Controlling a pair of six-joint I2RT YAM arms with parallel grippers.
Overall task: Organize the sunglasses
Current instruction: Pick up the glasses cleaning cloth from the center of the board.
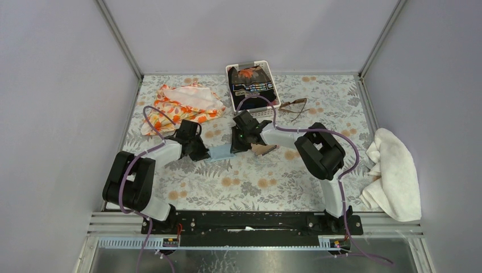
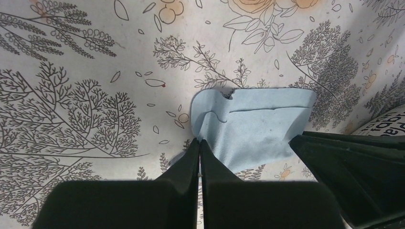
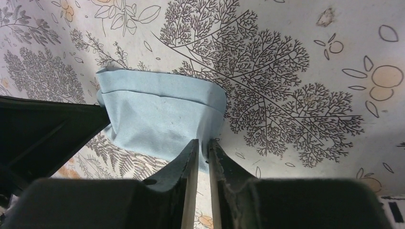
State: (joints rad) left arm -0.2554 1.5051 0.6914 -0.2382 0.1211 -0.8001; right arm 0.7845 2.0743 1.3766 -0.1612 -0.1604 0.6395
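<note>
The sunglasses [image 1: 295, 106], thin brown frame and tinted lenses, lie on the floral table right of the white basket, apart from both grippers. A small light blue cloth [image 1: 219, 153] lies between the grippers. My left gripper [image 1: 203, 154] is shut on its left corner; in the left wrist view [image 2: 199, 142] the cloth [image 2: 255, 126] spreads ahead of the tips. My right gripper [image 1: 235, 148] is shut on its right edge; in the right wrist view [image 3: 202, 143] the cloth [image 3: 155, 114] is folded over. A tan lettered case [image 1: 263, 149] lies by the right gripper and shows at the left wrist view's edge [image 2: 388, 125].
A white basket [image 1: 268, 111] with dark packaged items stands at the back centre. An orange floral cloth [image 1: 182, 104] lies at the back left. A white towel [image 1: 393, 170] lies on the right edge. Grey walls enclose the table on three sides.
</note>
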